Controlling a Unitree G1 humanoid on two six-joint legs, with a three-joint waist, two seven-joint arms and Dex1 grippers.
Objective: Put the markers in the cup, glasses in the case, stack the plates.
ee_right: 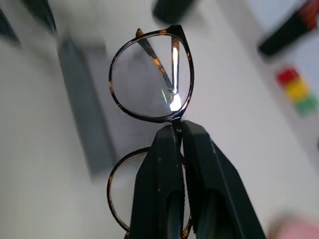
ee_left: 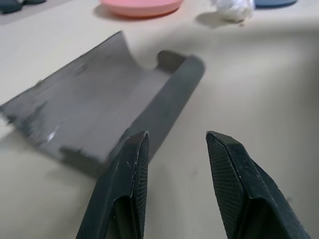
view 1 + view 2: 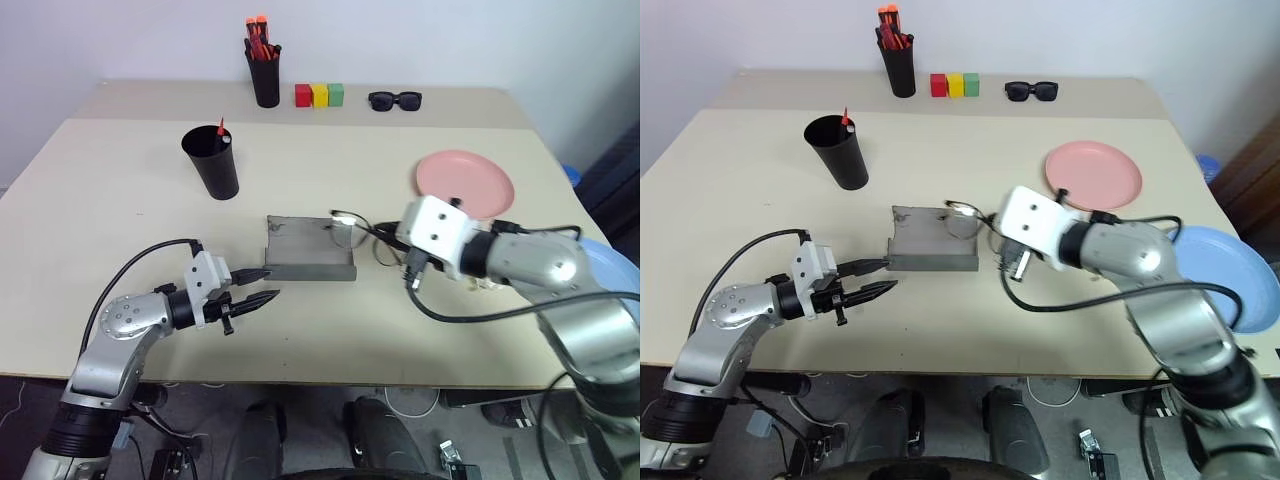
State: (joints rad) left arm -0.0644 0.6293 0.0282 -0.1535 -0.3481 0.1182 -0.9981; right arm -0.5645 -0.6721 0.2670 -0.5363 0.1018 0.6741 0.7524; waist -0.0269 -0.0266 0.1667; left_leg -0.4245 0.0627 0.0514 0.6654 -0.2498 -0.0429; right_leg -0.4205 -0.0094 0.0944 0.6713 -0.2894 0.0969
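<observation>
R gripper (image 1: 178, 130) pinches glasses (image 1: 152, 74) at bridge, above case (image 3: 310, 250) right edge; L gripper (image 3: 262, 287) spread, beside case's near-left corner; bare table (image 3: 120, 230) around.

left hand (image 2: 177, 144) fingers apart | open grey case (image 2: 99, 109) just ahead | pink plate (image 2: 141, 7) beyond

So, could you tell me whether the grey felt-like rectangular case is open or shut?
Open: the grey felt-like case has its lid swung back, showing its bare interior.

A beige table (image 3: 120, 200), made of 2 tops pushed together, stands against a plain white wall (image 3: 450, 40). Dark floor (image 3: 300, 440) shows beneath its near edge.
</observation>
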